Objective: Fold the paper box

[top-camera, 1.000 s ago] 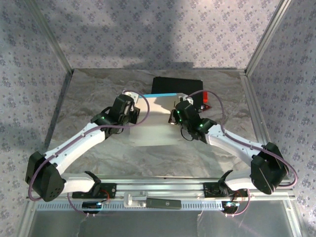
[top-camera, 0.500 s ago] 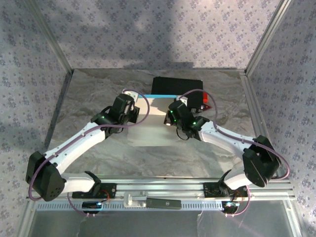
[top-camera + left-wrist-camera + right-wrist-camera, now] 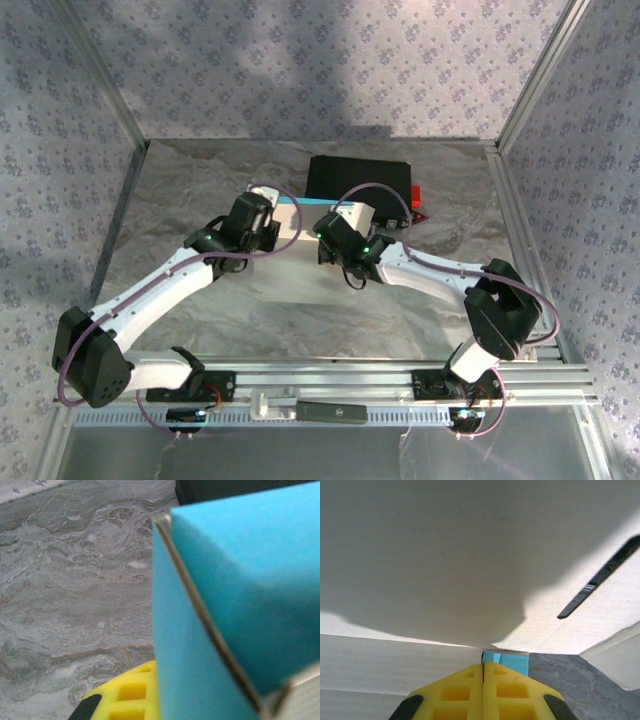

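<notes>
The paper box lies mid-table, white face up and not closed into a container. One panel stands raised, cyan in the left wrist view. Just beyond it at 12 to 1 o'clock sits a black case, lid down, contents hidden, with a small red item at its 3 o'clock end.

Bare marble table stretches out at 9 o'clock and, more narrowly, at 3 and 6 o'clock.

The left gripper is clamped on the box's 9 o'clock edge. The right gripper is pressed together, its tips against a cyan tab under the white sheet.
</notes>
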Controlling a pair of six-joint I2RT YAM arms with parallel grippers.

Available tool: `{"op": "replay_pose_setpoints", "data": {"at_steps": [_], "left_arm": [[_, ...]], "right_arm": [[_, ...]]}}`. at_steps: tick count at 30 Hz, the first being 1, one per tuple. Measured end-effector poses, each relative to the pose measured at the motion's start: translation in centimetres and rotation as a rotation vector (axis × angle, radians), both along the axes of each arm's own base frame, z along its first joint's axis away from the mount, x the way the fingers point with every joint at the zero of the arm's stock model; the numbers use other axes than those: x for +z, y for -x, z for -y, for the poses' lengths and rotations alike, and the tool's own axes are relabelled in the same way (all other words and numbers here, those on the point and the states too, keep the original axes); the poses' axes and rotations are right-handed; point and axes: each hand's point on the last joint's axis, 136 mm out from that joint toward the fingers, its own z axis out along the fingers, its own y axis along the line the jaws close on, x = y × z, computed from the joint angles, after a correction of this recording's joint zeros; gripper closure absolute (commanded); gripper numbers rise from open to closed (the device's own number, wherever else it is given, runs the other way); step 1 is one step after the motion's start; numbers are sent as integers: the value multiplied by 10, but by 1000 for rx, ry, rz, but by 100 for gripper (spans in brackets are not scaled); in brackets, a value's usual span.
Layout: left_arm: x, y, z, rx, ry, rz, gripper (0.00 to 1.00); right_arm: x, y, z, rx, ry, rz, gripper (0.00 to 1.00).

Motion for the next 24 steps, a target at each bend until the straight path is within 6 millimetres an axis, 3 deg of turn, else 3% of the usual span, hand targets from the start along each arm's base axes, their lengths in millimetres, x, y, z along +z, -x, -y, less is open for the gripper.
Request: {"op": "replay_pose_setpoints", "data": {"at_steps": [3,6,9,11,13,16,18,20,21,23,24], "left_arm": [[0,-1,-2,4,1,0,100],[1,-2,-3,6,12,-3,100],[5,-3,-2,-13,56,-9,100],[7,-5,-8,-12,88,-13,100],[10,-8,-20,3,127,-21,100],[14,-16,-38,21,198,-38,100],[15,-20,-47,24,246,-55,100],[14,-23,-55,21,290,-77,100],[13,-25,-57,13,316,-91,100],[12,-30,-56,-10,357,-120,100],[12,-33,-53,-27,375,-136,100]], "right_arm": [[2,1,-1,17,24,5,92],[6,5,-4,61,34,6,70],[27,15,-19,192,-49,-4,48],[60,21,-20,287,-147,15,44],[110,21,-7,346,-287,81,40],[189,10,50,324,-469,274,44],[214,-2,92,273,-539,372,49],[219,-16,120,246,-596,420,52],[211,-25,127,241,-618,410,52],[185,-42,131,257,-658,349,54],[162,-52,128,266,-673,287,56]]}}
